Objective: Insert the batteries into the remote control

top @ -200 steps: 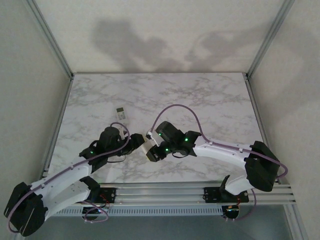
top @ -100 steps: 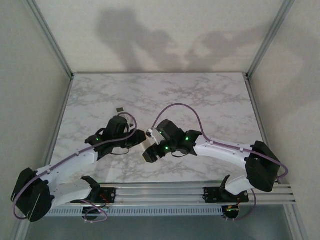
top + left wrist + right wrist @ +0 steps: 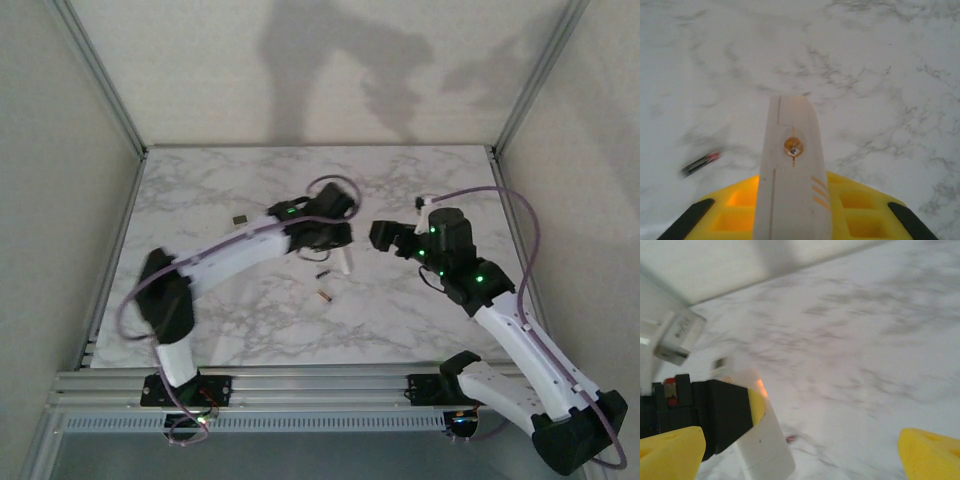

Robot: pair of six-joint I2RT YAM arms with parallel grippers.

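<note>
The white remote control (image 3: 791, 175) sticks out from between the yellow fingers of my left gripper (image 3: 792, 205), which is shut on it above the middle of the table (image 3: 200, 190). In the top view the remote (image 3: 343, 261) hangs below the left gripper (image 3: 335, 240). Two batteries lie on the marble just in front of it, one dark (image 3: 322, 273) and one coppery (image 3: 323, 295). A dark battery with a red tip (image 3: 700, 162) lies left of the remote. My right gripper (image 3: 384, 237) stands open to the right of the remote, apart from it, fingertips (image 3: 671, 455) spread wide.
A small white device with a dark screen (image 3: 239, 218) lies at the left of the table. Metal frame posts (image 3: 100, 75) and plain walls close in the table on three sides. A rail (image 3: 320, 385) runs along the near edge.
Both arms rose and moved right and farther back over the table. The left gripper shut on the remote and carried it right. The right gripper opened, let go and drew off right.
</note>
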